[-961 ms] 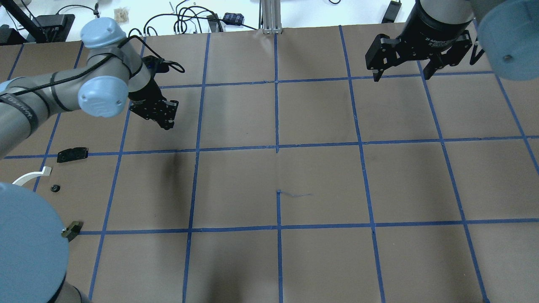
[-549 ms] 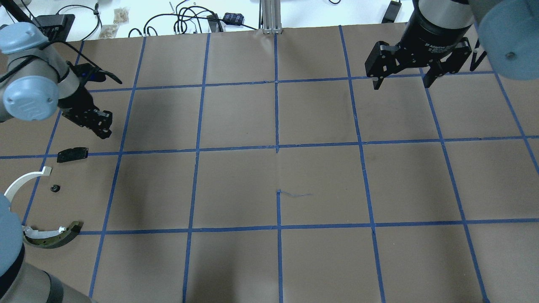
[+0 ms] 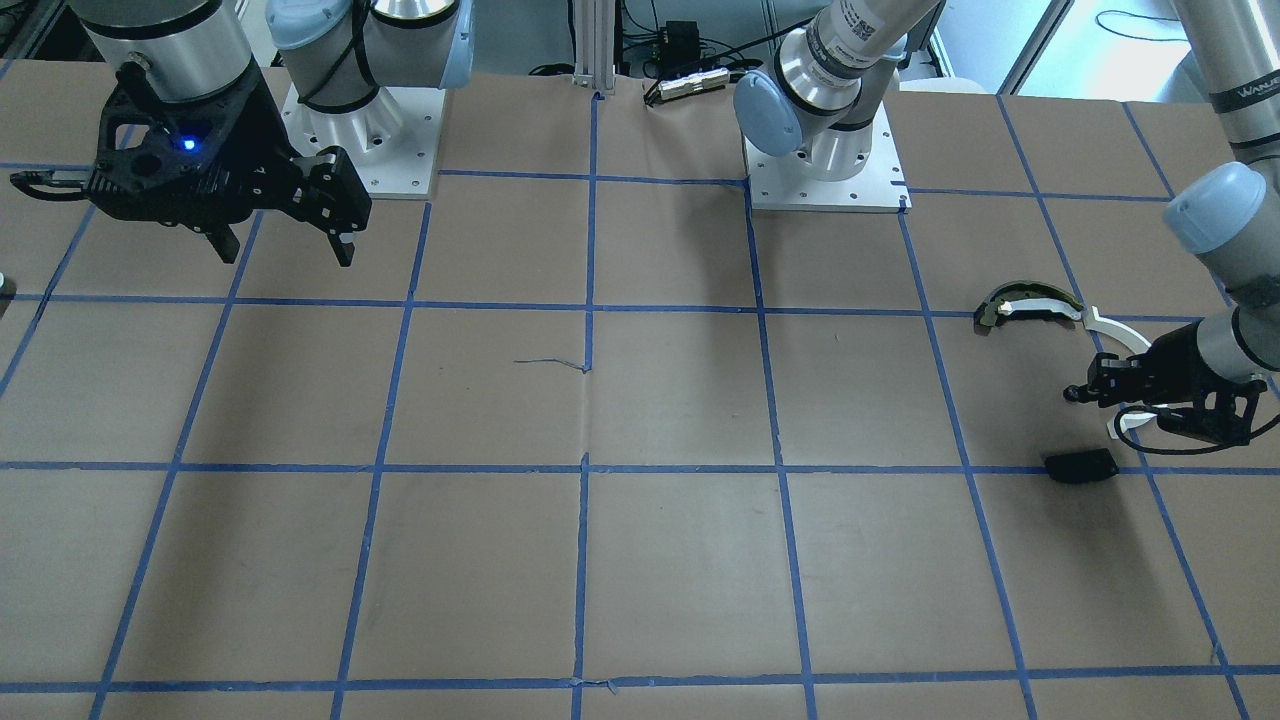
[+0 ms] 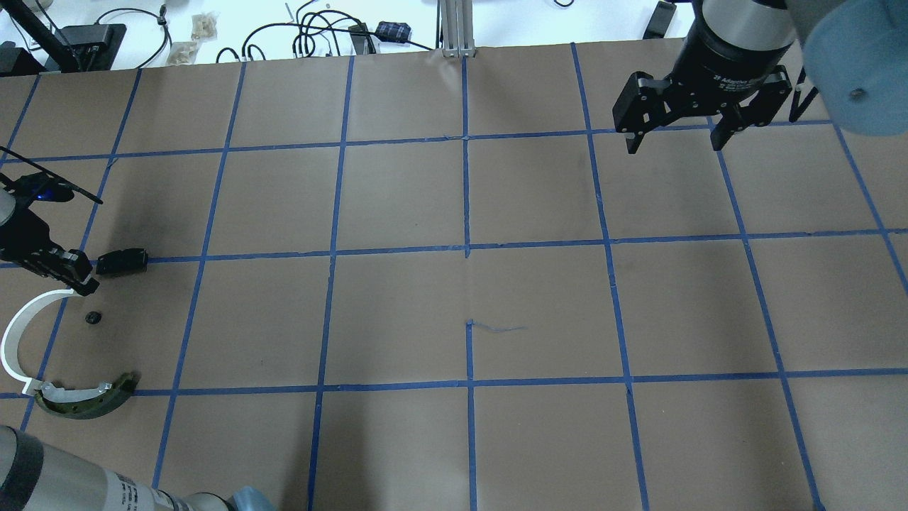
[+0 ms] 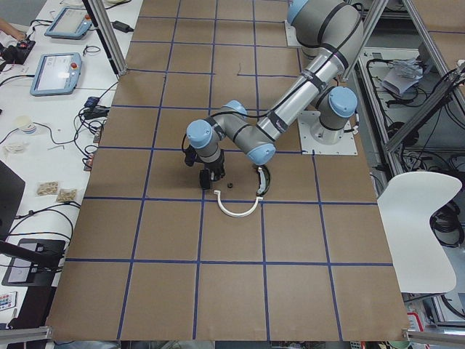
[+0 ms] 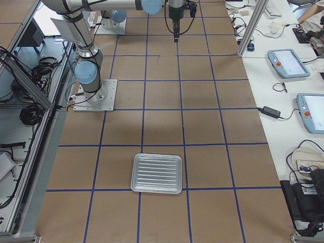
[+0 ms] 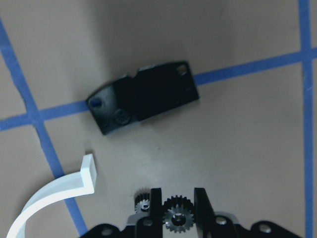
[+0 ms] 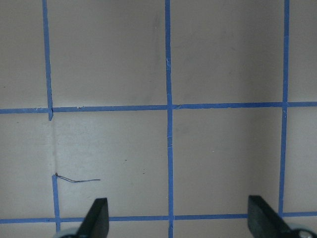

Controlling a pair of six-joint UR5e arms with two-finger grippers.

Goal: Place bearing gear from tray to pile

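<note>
My left gripper (image 7: pixel 177 210) is shut on a small dark bearing gear (image 7: pixel 177 219). A second small toothed wheel (image 7: pixel 142 202) shows beside one finger. In the overhead view the left gripper (image 4: pixel 71 275) hangs low over the pile at the table's left edge. The pile has a flat black plate (image 4: pixel 122 261), a white half-ring arc (image 4: pixel 15 333), a dark curved piece with olive and white edges (image 4: pixel 85 401) and a small black gear (image 4: pixel 92 317) lying on the paper. My right gripper (image 4: pixel 670 138) is open and empty at the far right. The metal tray (image 6: pixel 157 173) shows only in the exterior right view.
Brown paper with a blue tape grid (image 4: pixel 468 252) covers the table. Cables and boxes (image 4: pixel 319 32) lie beyond the far edge. The left arm's base (image 3: pixel 825 150) stands near the pile's side. The black plate (image 7: pixel 143 96) lies just ahead of the left fingers.
My left arm has swung from the back left of the table out to the left edge and now sits over the pile. The right gripper has barely moved.
</note>
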